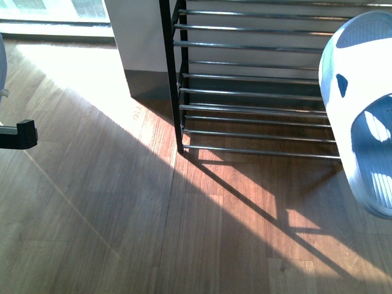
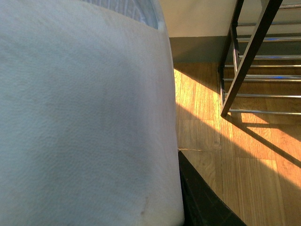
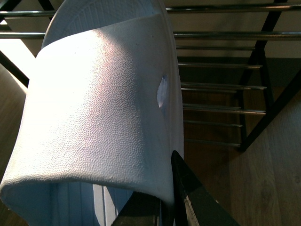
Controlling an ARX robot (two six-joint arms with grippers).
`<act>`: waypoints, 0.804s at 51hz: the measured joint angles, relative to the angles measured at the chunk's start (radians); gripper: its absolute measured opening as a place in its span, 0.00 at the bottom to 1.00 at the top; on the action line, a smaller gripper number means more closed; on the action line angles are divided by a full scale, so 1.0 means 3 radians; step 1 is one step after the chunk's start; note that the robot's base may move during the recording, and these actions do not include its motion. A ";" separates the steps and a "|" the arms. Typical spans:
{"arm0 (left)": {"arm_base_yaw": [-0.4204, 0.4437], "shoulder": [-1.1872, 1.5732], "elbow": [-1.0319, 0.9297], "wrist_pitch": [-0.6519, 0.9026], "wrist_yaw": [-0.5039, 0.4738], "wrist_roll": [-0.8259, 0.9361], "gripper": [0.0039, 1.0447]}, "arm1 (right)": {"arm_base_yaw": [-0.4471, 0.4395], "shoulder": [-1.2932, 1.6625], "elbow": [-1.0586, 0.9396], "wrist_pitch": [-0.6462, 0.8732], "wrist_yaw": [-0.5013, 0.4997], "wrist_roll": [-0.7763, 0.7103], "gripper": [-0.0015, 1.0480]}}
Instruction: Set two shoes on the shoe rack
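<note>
Each gripper holds a pale blue slide (image 1: pixel 361 116) (the left one (image 2: pixel 84 113) barely visible) before the shoe rack (image 1: pixel 257 92), ready for shelving.

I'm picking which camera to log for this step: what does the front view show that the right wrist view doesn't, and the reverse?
Only the front view shows the left claw at the picture's edge and the sunlit wall beside the shoe rack. Only the right wrist view shows the right claw gripping the pale blue slide by its strap. Both show that slide held in the air near the rack's silver rods, above the wood floor.
</note>
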 joint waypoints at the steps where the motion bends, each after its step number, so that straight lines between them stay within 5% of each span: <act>1: 0.0000 0.0000 0.0000 0.0000 0.0000 0.0000 0.01 | 0.0000 0.0000 0.0000 0.0001 0.0001 0.0000 0.02; 41: 0.0000 0.0000 0.0000 0.0000 -0.0006 0.0001 0.01 | 0.0000 0.0000 0.0000 0.0001 -0.0001 0.0008 0.02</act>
